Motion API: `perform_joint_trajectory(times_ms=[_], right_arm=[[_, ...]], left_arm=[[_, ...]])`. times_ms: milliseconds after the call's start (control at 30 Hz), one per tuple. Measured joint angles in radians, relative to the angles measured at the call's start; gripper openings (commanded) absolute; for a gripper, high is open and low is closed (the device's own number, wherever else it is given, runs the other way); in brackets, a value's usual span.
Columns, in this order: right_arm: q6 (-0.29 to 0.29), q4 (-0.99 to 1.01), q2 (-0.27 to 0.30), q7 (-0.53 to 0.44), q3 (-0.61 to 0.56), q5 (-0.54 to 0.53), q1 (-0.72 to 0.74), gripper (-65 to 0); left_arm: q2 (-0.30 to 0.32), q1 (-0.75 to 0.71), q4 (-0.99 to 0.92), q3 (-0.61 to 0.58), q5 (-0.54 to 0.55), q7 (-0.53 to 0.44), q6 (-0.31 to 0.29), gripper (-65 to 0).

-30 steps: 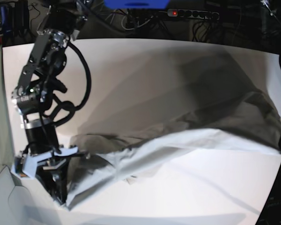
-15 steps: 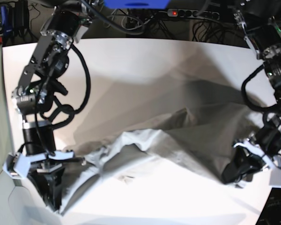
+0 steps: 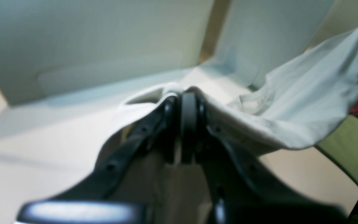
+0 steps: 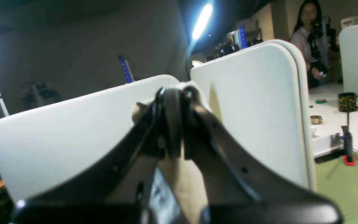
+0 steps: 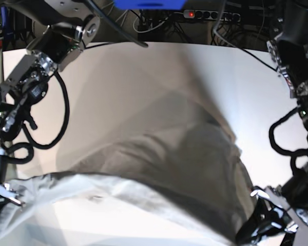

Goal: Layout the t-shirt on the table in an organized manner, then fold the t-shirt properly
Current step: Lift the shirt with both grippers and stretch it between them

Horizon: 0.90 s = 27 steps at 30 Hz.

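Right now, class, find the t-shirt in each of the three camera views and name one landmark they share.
Left wrist view: the t-shirt fills the centre and right, its edge pinched in the left gripper.
Right wrist view: only a small bunch of t-shirt shows between the right gripper's shut fingers.
Base view: the t-shirt spans the lower half.
Shared landmark: the white table, also seen in the left wrist view only.

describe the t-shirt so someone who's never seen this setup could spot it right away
Start at the big white table between the two black robot arms. Stretched across its near half, from the right gripper to the left gripper, is the t-shirt, each end pinched in shut jaws. It is the only cloth in the grippers: soft, wrinkled and pale grey-beige against the smooth tabletop.
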<state>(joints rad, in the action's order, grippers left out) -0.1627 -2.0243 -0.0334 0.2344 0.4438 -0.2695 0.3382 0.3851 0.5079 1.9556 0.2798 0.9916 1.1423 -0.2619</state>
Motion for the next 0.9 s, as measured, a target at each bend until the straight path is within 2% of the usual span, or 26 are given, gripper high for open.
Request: perform_joint_trajectory(times_ms=[200,367,533,667,900], right_arm=[[0.000,0.000,0.028,-0.026,0.033,0.000,-0.005,-65.0],[0.000,0.000,0.029,-0.022,0.030,0.000,0.000,-65.0],[0.000,0.008,0.039,0.043,0.027,0.000,0.062,-65.0],[0.000,0.050,0.066,0.077,0.027,0.002,0.100,-65.0],[0.000,0.088,0.153,0.079,0.031,0.000,0.117,-65.0]], left_arm=[[-0.006,0.020,0.000,0.000,-0.007,0.010,0.000,-65.0],[-0.045,0.025,-0.040,0.005,-0.002,0.008,-0.001,-65.0],[-0.045,0.054,-0.155,0.006,-0.008,-0.043,-0.001,-65.0],[-0.045,0.079,-0.224,0.009,-0.014,-0.045,0.000,-65.0],[-0.030,0.111,-0.233,0.104,-0.014,-0.043,0.000,-65.0]])
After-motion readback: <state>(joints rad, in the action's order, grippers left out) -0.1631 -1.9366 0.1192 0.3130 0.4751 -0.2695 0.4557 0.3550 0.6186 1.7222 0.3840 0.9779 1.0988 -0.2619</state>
